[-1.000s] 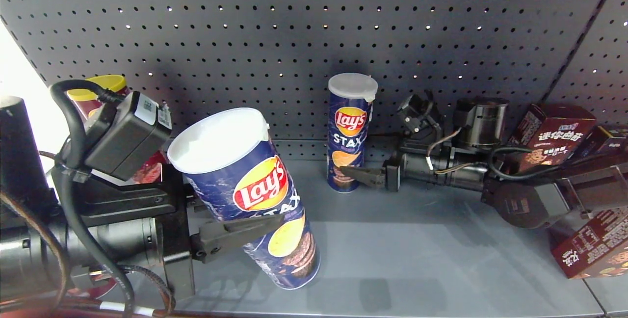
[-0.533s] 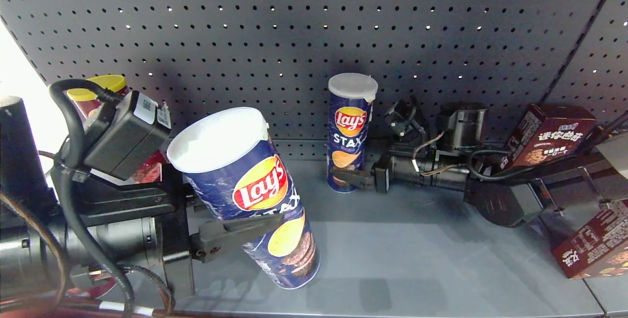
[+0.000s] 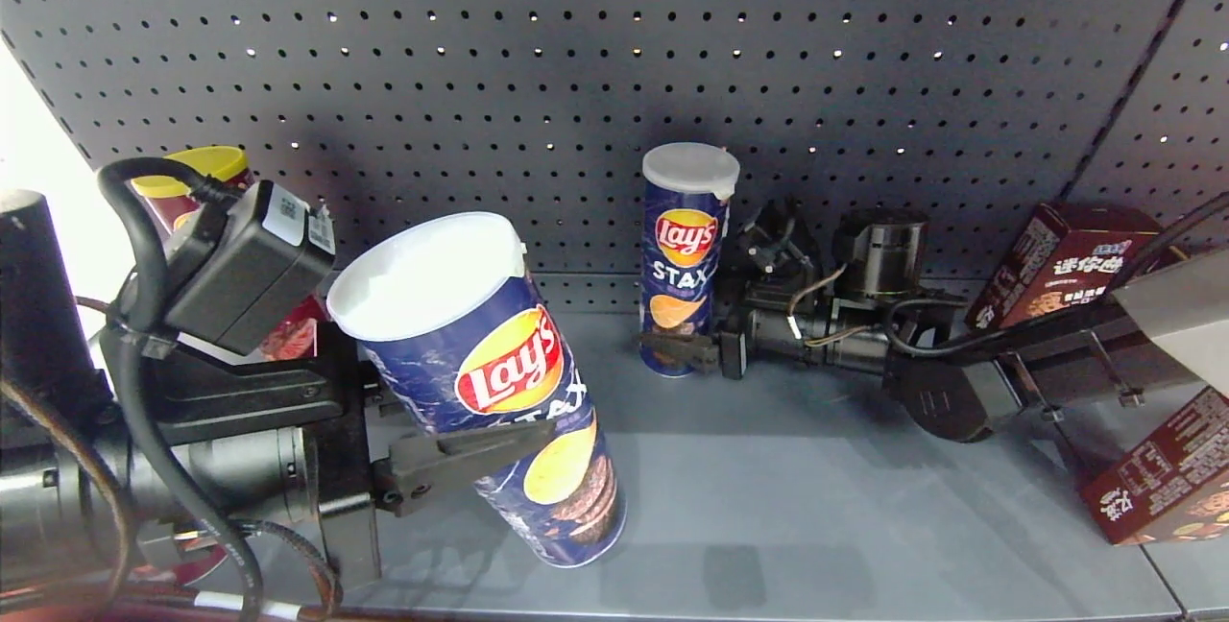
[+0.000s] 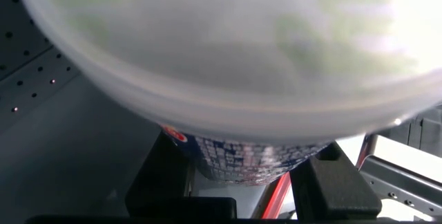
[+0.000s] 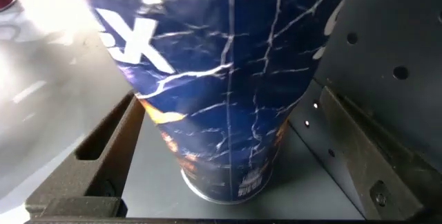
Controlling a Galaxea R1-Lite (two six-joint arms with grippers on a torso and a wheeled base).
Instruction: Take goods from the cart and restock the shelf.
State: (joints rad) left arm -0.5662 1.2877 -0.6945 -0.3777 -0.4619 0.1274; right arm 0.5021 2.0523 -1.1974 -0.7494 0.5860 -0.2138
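Tilted can (image 3: 504, 368) in left hand (image 3: 485, 435), far finger hidden behind it

Blue chip cans (image 3: 499, 392) (image 3: 684, 257): two. Red yellow-lidded can (image 3: 190, 163): one. Brown snack boxes (image 3: 1066, 262) (image 3: 1162, 483): two.

Logo + white lettering on tilted blue cardboard tube (image 3: 499, 392) & upright blue cardboard tube (image 3: 684, 257); white chars on rear brown carton (image 3: 1075, 262), small white print on near brown carton (image 3: 1167, 483).
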